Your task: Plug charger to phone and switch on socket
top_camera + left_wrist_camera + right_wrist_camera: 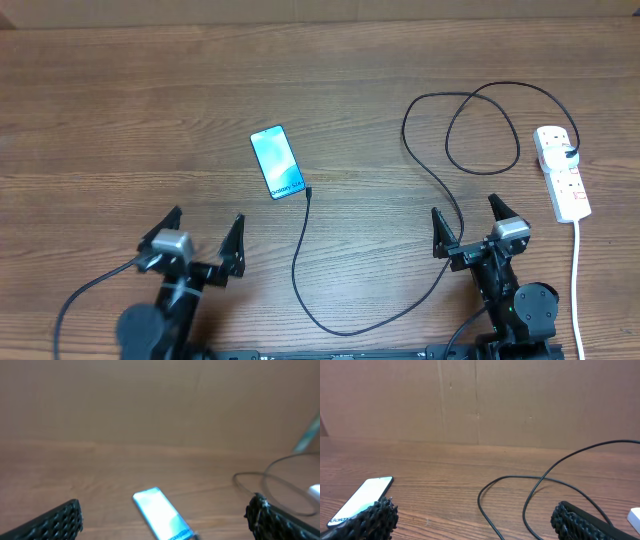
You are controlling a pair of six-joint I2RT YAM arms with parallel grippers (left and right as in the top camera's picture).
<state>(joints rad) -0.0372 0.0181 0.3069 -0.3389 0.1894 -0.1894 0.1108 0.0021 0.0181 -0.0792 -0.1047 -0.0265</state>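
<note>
Overhead view, item by item. Slim rectangular smartphone with teal screen: flat on the brown wooden table, between the arms. Long thin black charger cable: looped, its small connector tip at the smartphone's near end; seated or merely touching, I cannot tell. White elongated power strip with red switches: far right. Left gripper, right gripper: fingers apart, empty. Advice: steady the smartphone, pinch just behind the tip, push straight in.
</note>
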